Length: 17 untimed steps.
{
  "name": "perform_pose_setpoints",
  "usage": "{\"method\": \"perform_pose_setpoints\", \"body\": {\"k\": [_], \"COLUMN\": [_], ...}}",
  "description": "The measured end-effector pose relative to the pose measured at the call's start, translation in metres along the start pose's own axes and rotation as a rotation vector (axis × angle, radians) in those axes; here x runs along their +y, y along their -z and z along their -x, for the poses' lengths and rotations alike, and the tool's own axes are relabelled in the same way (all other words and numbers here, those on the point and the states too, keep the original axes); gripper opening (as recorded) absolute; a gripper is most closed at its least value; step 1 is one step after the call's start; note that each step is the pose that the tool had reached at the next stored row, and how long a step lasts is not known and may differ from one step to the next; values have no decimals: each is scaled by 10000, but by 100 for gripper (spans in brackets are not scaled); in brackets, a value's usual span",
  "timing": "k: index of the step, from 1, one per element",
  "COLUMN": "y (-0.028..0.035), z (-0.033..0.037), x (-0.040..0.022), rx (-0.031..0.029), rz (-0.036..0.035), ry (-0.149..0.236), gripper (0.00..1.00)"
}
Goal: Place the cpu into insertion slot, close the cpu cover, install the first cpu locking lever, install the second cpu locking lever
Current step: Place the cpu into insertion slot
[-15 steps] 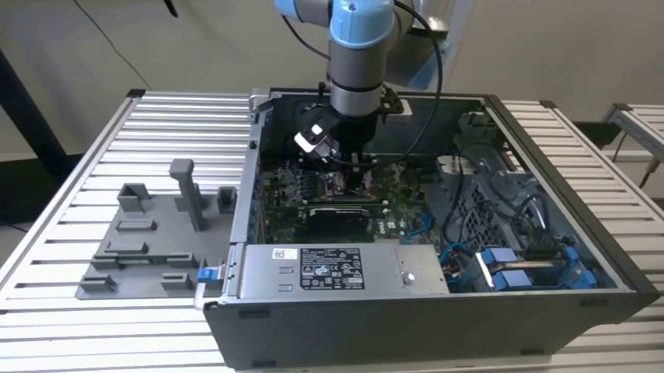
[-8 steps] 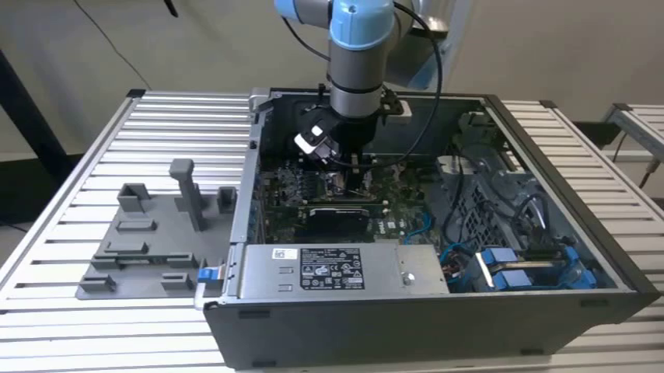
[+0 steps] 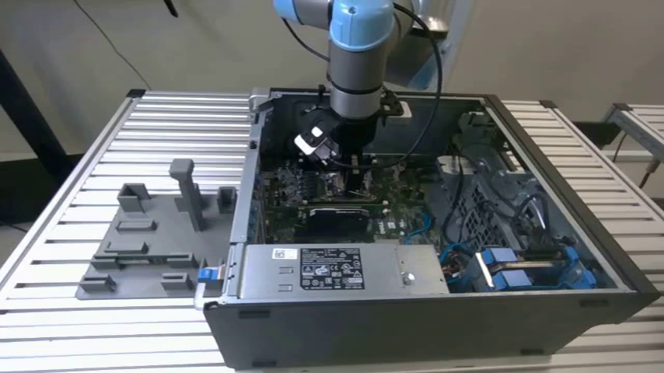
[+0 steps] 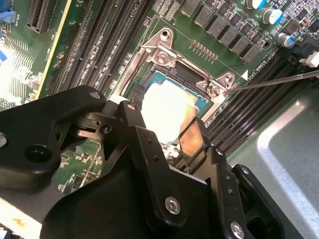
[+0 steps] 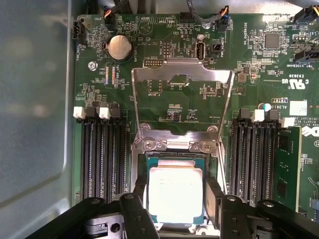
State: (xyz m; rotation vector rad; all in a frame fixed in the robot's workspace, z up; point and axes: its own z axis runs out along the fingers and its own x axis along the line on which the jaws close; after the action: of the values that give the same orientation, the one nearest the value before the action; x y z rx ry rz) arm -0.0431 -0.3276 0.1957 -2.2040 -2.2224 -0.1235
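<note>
One of four steps looks done: the cpu (image 5: pixel 175 194) is seated in the insertion slot (image 5: pixel 135 164), the cpu cover (image 5: pixel 209 73) is left open; the jaws' grip cannot be told.

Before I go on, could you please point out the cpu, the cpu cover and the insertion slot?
cpu (image 5: pixel 175 194), first wrist view, its metal top.
cpu cover (image 5: pixel 214 74), first wrist view, end bar of its open frame.
insertion slot (image 5: pixel 149 145), first wrist view, silver rim at its hinge end.
</note>
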Motion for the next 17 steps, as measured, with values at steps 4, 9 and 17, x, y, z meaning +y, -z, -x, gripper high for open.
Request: {"method": "perform_pose_setpoints", "body": {"k": [4,9,17], "y": [-1,-3,-8], "z": [7,12,4], "x": [0,0,0], "rx": [1,0,-3], "rz": [1,0,3], "ry": [3,4,5], "gripper": [55,55,55]}}
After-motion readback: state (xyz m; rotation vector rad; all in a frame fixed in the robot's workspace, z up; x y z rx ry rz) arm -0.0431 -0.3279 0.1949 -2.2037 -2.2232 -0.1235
